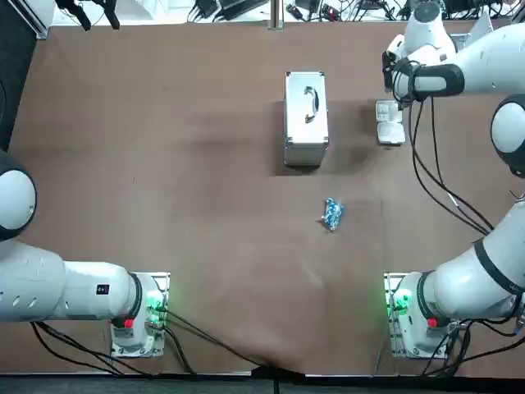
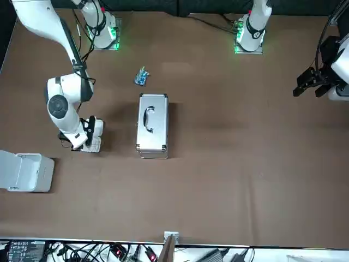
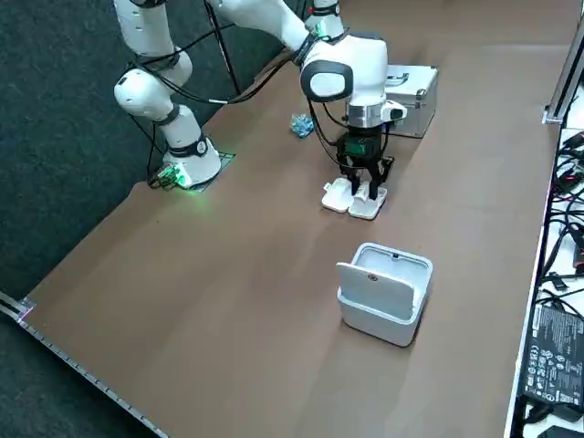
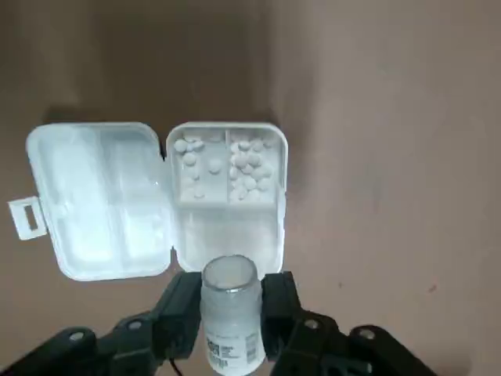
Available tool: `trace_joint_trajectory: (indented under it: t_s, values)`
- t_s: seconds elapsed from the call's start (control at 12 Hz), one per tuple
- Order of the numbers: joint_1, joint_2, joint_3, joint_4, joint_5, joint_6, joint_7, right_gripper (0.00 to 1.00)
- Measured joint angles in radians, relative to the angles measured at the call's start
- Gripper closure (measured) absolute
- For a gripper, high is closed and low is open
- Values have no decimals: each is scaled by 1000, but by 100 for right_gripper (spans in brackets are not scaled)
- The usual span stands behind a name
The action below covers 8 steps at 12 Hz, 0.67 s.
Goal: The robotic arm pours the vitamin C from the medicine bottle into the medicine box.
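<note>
My right gripper is shut on a white medicine bottle, whose open mouth points toward the open medicine box just beyond it. Small white tablets lie in two of the box's compartments; the wide compartment nearest the bottle looks bare. Its clear lid lies flat beside it. In the top view the gripper hangs over the box at the far right of the table. The right side view shows the gripper directly above the box.
A silver metal case with a handle lies left of the box. A small blue packet sits mid-table, nearer the arm bases. A white open-lidded container stands beyond the box, toward the table's far right side.
</note>
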Motion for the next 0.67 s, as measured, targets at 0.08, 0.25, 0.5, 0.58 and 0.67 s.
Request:
trace_joint_trajectory:
  t_s: [0.08, 0.25, 0.5, 0.58, 0.67]
  values:
    - [6, 0, 1, -5, -45, 0, 43, 57]
    - [18, 3, 1, -13, -119, -2, 112, 57]
    - [34, 21, 1, -19, -225, -6, 210, 57]
    - [37, 27, 1, -19, -234, -10, 226, 57]
    - [39, 32, 1, -19, -241, -12, 236, 57]
